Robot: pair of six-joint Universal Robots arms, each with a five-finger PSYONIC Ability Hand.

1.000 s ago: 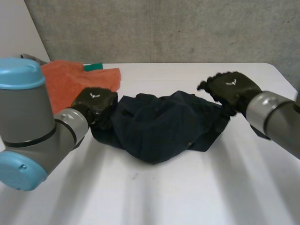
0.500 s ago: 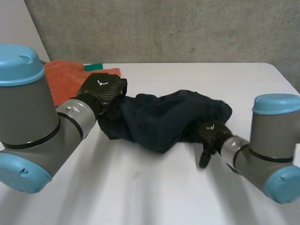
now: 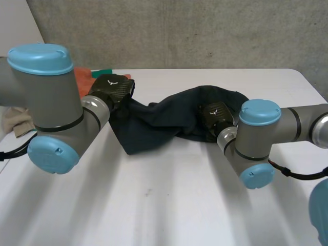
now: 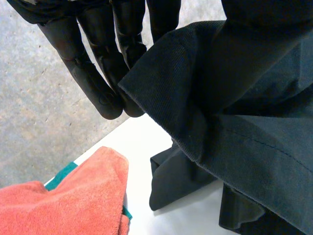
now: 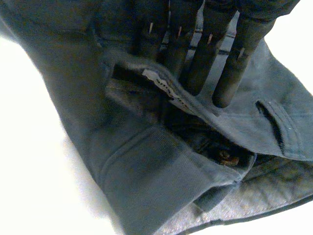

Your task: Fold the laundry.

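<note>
A dark navy garment (image 3: pixel 169 120) hangs stretched between my two hands above the white table (image 3: pixel 169 200). My left hand (image 3: pixel 111 90) holds its left end up; in the left wrist view the fingers (image 4: pixel 98 73) pinch a folded edge of the garment (image 4: pixel 244 122). My right hand (image 3: pixel 216 116) is at the garment's right end. In the right wrist view its fingers (image 5: pixel 205 54) lie straight on the waistband of the garment (image 5: pixel 146 161), by a white label; the thumb is hidden.
An orange towel (image 3: pixel 82 77) with a green edge lies at the back left, behind my left arm; it is below my left hand's fingertips (image 4: pixel 63 196). A beige cloth (image 3: pixel 15 123) sits at the far left. A concrete wall stands behind the table.
My left hand has lifted the garment's left end up and back. My right hand swung in from the back right, dropped low, and now rests on the garment's right end.
</note>
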